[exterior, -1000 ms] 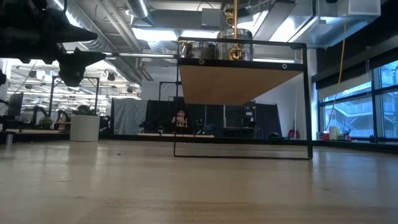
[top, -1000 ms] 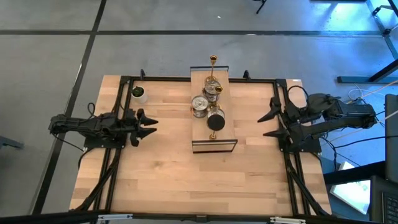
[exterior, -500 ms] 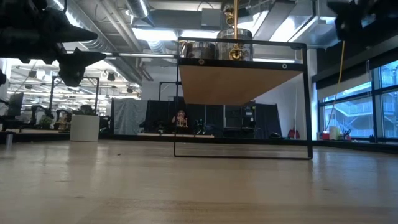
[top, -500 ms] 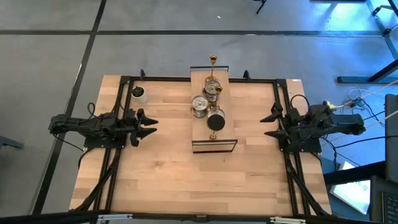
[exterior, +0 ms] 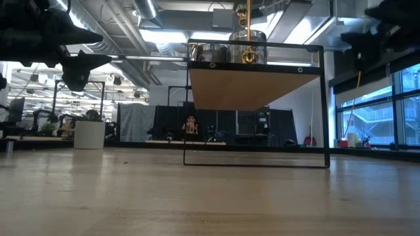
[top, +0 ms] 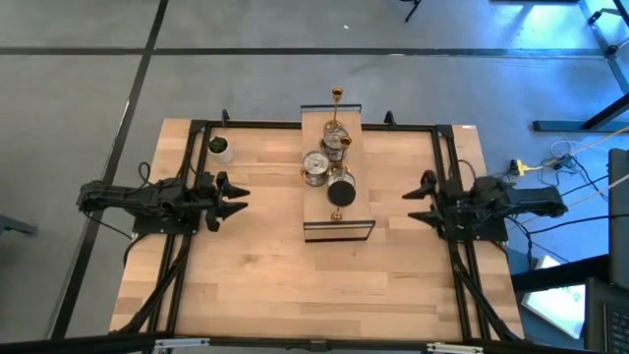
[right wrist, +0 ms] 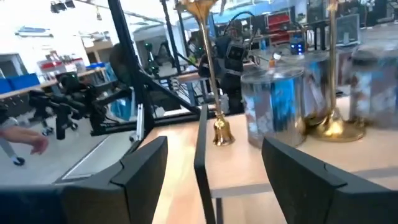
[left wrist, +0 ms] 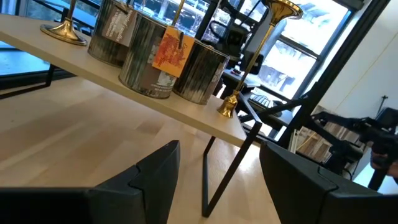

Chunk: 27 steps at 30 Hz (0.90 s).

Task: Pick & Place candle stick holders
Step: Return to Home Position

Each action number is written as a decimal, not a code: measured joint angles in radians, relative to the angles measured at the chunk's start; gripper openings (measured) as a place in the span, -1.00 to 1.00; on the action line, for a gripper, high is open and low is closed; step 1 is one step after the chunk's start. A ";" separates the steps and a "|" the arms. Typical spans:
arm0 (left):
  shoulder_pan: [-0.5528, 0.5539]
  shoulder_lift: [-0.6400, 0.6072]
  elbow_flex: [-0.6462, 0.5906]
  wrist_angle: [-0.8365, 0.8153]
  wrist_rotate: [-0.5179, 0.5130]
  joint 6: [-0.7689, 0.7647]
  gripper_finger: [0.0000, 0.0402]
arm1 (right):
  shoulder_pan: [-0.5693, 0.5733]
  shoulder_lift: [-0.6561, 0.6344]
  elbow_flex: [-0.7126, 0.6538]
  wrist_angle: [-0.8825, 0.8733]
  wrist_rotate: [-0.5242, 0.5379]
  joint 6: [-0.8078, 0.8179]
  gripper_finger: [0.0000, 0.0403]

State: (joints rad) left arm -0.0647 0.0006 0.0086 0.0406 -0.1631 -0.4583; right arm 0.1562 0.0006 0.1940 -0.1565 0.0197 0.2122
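A raised wooden stand (top: 335,197) on a black wire frame stands mid-table. Its top carries the candle stick holders: slim brass ones (top: 337,95) (top: 337,210) (top: 331,128) and squat silver ones (top: 315,167) (top: 338,146) (top: 341,184), each resting on its base. My left gripper (top: 234,198) is open and empty, left of the stand and above the table; it shows in the low view (exterior: 77,63) too. My right gripper (top: 417,203) is open and empty, right of the stand. The left wrist view shows silver holders (left wrist: 149,59) and a brass one (left wrist: 256,59). The right wrist view shows a brass one (right wrist: 211,68) and a silver one (right wrist: 273,106).
A white cup with green inside (top: 218,148) stands at the table's far left corner. Black rails (top: 187,177) (top: 454,246) run along the table's left and right sides. Bare wood lies between the stand and each gripper and toward the near edge.
My right gripper has gone down and toward the table's near edge, a little closer to the stand, and its arm has swung round to lie more level. In the low view it has come into sight at the upper right. My left arm has kept still.
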 joint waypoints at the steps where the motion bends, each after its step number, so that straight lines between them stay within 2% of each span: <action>1: 0.000 0.000 0.000 0.000 0.000 0.000 0.08 | 0.000 -0.001 -0.029 0.034 0.000 0.009 0.32; 6: 0.000 0.001 0.000 0.000 0.000 0.000 0.08 | -0.001 -0.002 -0.169 0.260 0.004 0.026 0.32; 10: 0.000 0.002 0.000 0.000 0.000 0.000 0.08 | -0.012 0.005 -0.185 0.221 0.022 0.046 0.32; 16: 0.000 0.002 0.000 0.000 0.000 0.000 0.08 | -0.051 0.000 -0.185 0.188 0.110 0.066 0.32; 21: 0.000 0.002 0.000 0.000 0.000 0.000 0.08 | -0.065 0.000 -0.185 0.188 0.104 0.082 0.32; 27: 0.000 0.002 0.000 0.000 0.000 0.000 0.08 | -0.064 0.001 -0.185 0.174 0.026 0.091 0.32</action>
State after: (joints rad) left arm -0.0646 0.0025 0.0086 0.0406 -0.1631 -0.4587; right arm 0.0917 0.0013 0.0086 0.0171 0.0458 0.3031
